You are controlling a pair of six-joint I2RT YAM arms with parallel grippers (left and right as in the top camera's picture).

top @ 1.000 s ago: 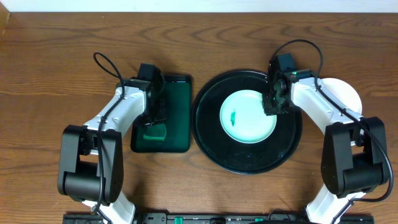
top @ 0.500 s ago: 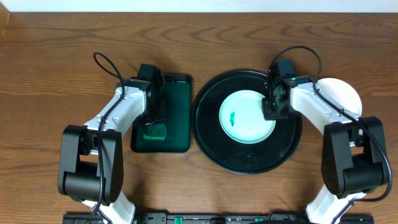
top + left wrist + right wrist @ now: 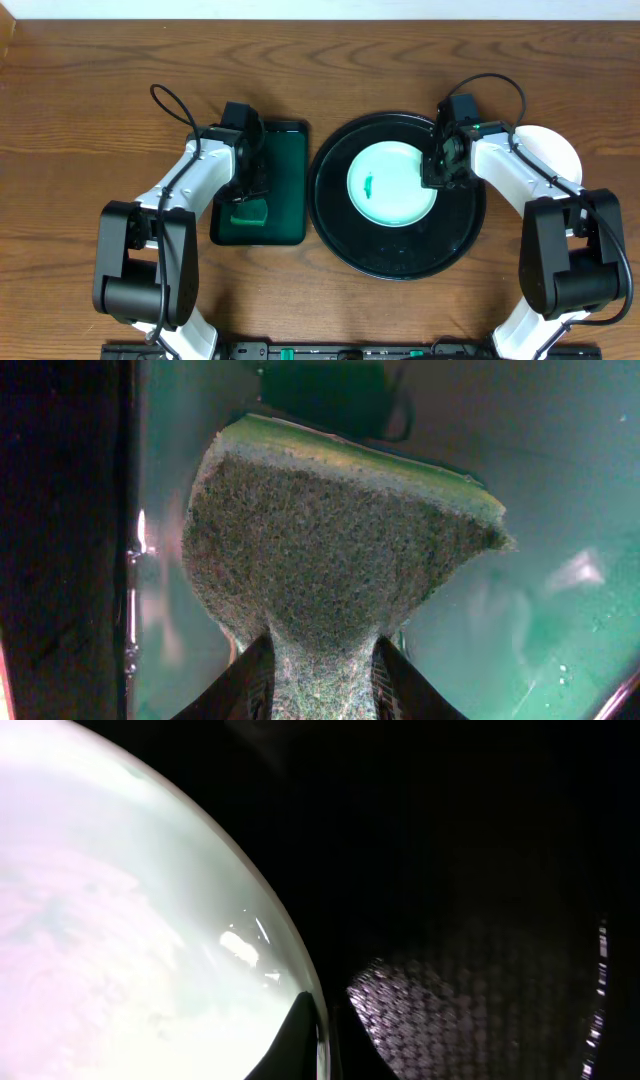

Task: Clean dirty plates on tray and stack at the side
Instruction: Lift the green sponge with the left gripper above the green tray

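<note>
A pale-mint plate (image 3: pixel 393 184) with a small green smear lies on the black tray (image 3: pixel 400 262). My right gripper (image 3: pixel 438 170) is shut on the plate's right rim. In the right wrist view the rim of the plate (image 3: pixel 120 920) runs between my right gripper's fingers (image 3: pixel 330 1020), over the tray (image 3: pixel 450 840). My left gripper (image 3: pixel 247 200) is shut on a green sponge (image 3: pixel 247 212) over the dark green tray. The sponge (image 3: pixel 340 540) fills the left wrist view, pinched by my left gripper (image 3: pixel 320 665). A white plate (image 3: pixel 555 150) lies right of the black tray, partly hidden by my right arm.
The rectangular dark green tray (image 3: pixel 285 165) lies left of the black tray, nearly touching it. The wooden table (image 3: pixel 80 120) extends on all sides. Both arm bases stand at the near edge.
The plate has shifted a little to the left on the black tray, with my right gripper on its rim. The left arm and sponge have not moved.
</note>
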